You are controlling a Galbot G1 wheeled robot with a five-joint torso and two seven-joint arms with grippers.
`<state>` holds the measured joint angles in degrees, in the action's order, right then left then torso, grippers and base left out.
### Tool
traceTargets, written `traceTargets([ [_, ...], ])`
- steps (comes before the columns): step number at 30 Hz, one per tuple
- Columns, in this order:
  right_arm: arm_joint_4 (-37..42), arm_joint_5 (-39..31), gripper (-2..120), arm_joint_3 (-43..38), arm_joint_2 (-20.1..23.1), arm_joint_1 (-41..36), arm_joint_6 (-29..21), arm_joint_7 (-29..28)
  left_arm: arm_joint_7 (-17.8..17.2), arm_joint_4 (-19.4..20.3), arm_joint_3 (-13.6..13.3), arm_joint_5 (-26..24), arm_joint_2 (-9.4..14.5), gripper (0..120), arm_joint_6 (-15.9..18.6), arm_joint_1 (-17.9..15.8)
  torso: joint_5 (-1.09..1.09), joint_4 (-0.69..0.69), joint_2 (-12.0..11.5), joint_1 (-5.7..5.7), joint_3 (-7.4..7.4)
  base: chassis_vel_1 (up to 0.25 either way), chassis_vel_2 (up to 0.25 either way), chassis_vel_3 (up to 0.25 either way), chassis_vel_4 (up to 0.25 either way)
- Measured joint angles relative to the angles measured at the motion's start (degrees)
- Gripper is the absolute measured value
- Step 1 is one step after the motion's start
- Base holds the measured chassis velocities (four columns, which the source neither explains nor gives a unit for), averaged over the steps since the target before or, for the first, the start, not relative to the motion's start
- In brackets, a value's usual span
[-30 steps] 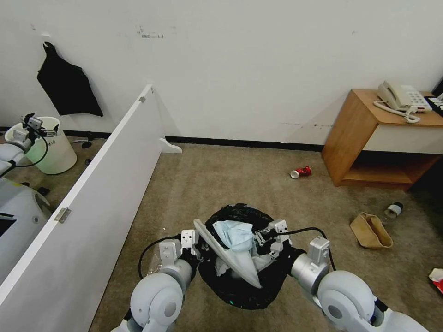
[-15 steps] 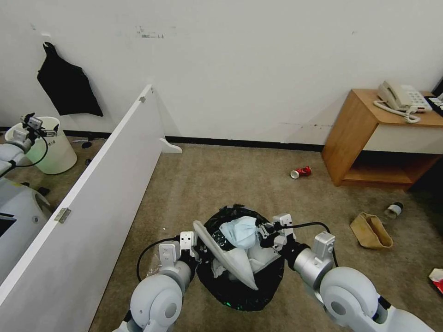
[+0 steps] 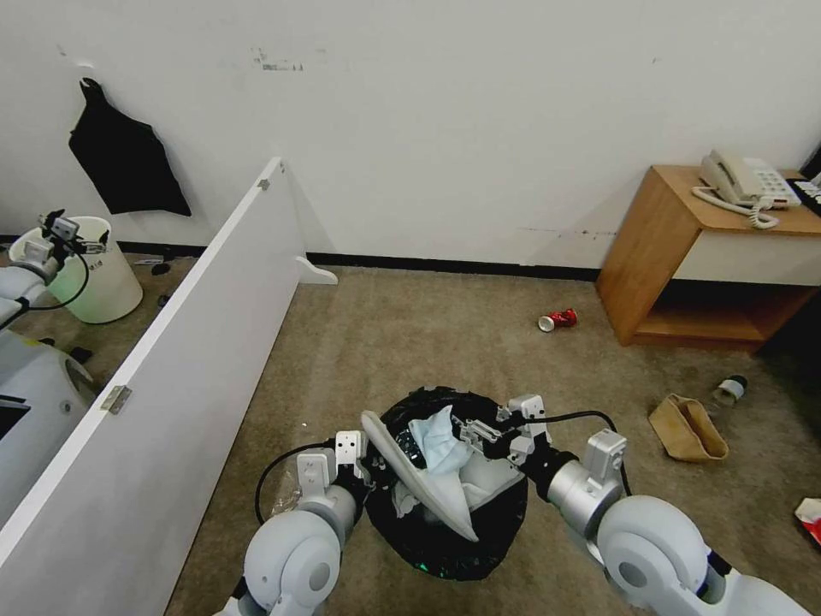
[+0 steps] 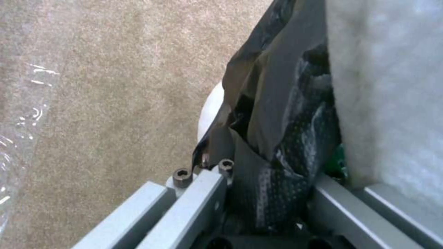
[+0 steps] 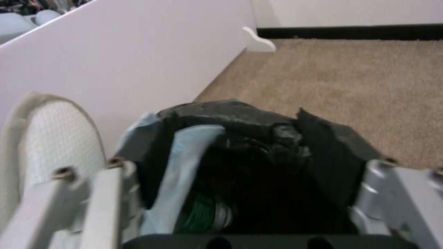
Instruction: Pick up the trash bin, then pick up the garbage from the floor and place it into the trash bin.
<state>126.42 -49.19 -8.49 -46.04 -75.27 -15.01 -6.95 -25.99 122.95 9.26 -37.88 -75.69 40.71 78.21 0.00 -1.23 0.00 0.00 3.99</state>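
We observe the left pincer (image 3: 369, 462) clamped on the trash bin (image 3: 445, 530) rim; the right pincer (image 3: 479, 430) hangs spread, empty, above the face mask (image 3: 438, 441).

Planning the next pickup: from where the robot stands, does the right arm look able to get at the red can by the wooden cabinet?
Probably not yet. The red can lies on open carpet with nothing blocking it, but well beyond the right claw, which is open over the trash bin.
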Motion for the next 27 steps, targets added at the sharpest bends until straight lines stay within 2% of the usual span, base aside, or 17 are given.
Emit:
traceTargets([
  [2, 0.07, 0.0, 83, 0.24, -0.06, 0.13, -0.25, -0.15, 0.23, 0.03, -0.12, 0.22, -0.01, 0, 0.0, 0.22, 0.0, 0.0, 0.0, 0.0, 0.0, 0.0, 0.0, 0.0, 0.0],
  [3, 0.07, 0.0, 83, 0.24, -0.06, 0.13, -0.25, -0.15, 0.23, 0.03, -0.12, 0.22, -0.01, 0, 0.0, 0.22, 0.0, 0.0, 0.0, 0.0, 0.0, 0.0, 0.0, 0.0, 0.0],
  [7, 0.42, -0.26, 98, 0.02, -0.07, 0.24, -0.32, -0.52, 0.52, 0.07, -0.09, 0.3, 0.22, 0, -0.01, 0.41, 0.0, 0.0, 0.0, 0.0, 0.0, 0.0, 0.0, 0.0, 0.0],
  [15, 0.94, 0.18, 100, -0.86, -0.05, -0.09, 0.51, 0.07, 0.52, -0.03, -0.23, 0.29, 0.37, 0, -0.06, 0.43, 0.0, 0.0, 0.0, 0.0, 0.0, 0.0, 0.0, 0.0, 0.0],
  [19, 1.01, 2.81, 100, -1.62, 0.04, -0.21, 1.79, 2.15, 0.5, -0.3, -0.34, 0.26, 0.18, 0, -0.06, 0.34, 0.0, 0.0, 0.0, 0.0, 0.0, 0.0, 0.0, 0.0, 0.0],
  [27, 1.16, 3.07, 100, -4.79, 1.16, -0.7, 1.79, 1.0, 0.49, -0.47, -0.25, 0.26, 0.15, 0, -0.16, 0.5, 0.0, 0.0, 0.0, 0.0, 0.0, 0.0, 0.0, 0.0, 0.0],
])
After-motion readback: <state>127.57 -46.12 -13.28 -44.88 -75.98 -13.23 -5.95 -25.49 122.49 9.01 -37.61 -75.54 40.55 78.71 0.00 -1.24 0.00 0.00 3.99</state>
